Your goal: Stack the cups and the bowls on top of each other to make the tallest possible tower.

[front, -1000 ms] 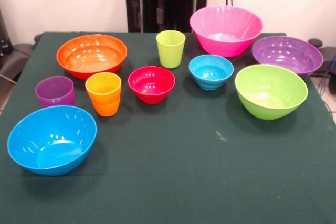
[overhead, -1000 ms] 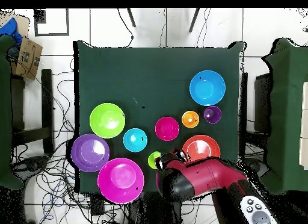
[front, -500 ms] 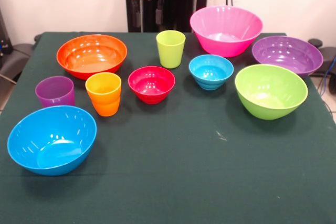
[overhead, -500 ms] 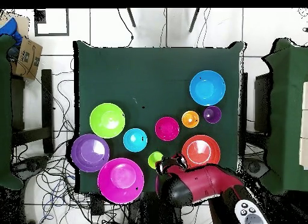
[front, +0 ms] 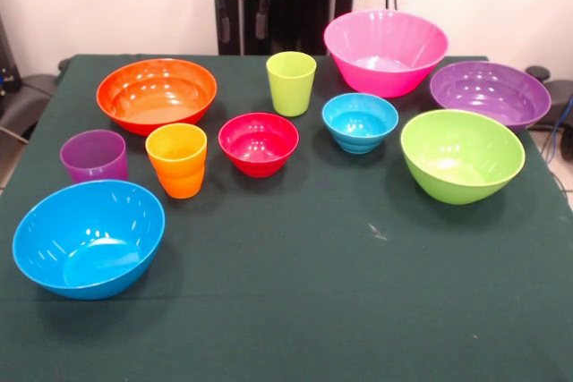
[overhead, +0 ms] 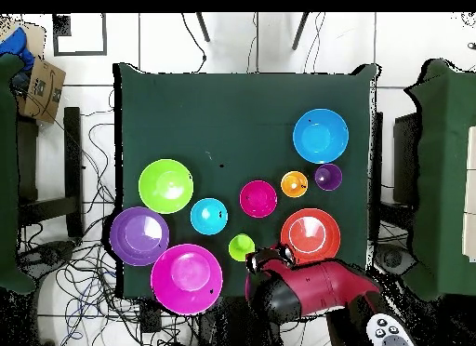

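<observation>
1. Five large bowls sit apart on the desk (front: 358, 310), nothing stacked: pink bowl (front: 386, 51) and purple bowl (front: 490, 93) at the far side, orange bowl (front: 157, 94), lime green bowl (front: 462, 155), blue bowl (front: 89, 237) nearest; probably light, stiff, slick plastic, best pinched across the rim wall
2. Small red bowl (front: 259, 143) and ridged light blue bowl (front: 360, 122) sit mid-desk; rim grip likewise
3. Lime green cup (front: 291, 82), ridged orange cup (front: 176, 159), purple cup (front: 94, 157): tapered, likely slippery; grip the lip
4. Gripper (overhead: 271, 259) hovers at the desk's robot-side edge; the jaws are spread wide
</observation>
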Available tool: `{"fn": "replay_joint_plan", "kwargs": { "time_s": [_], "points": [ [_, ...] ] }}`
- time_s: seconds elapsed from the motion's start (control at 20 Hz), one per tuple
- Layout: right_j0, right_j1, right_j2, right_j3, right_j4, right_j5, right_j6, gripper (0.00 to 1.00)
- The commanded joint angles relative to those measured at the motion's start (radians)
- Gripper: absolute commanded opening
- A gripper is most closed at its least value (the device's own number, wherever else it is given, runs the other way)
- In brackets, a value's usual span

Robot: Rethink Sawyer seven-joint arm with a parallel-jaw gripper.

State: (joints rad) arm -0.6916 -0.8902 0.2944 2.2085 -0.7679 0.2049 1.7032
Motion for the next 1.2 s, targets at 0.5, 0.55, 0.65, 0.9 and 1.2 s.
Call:
{"fn": "replay_joint_plan", "kwargs": {
  "time_s": [0.5,0.55,0.65,0.9,1.2],
  "points": [
    [0.072,0.129,-0.045,-0.016,0.001,-0.123,0.155,1.00],
    [0.080,0.138,-0.056,-0.021,-0.001,-0.135,0.157,1.00],
    [0.088,0.158,-0.074,-0.028,-0.005,-0.158,0.157,1.00],
    [0.116,0.198,-0.109,-0.052,0.001,-0.198,0.156,1.00],
    [0.144,0.232,-0.144,-0.070,0.015,-0.240,0.149,1.00]
  ]
}}
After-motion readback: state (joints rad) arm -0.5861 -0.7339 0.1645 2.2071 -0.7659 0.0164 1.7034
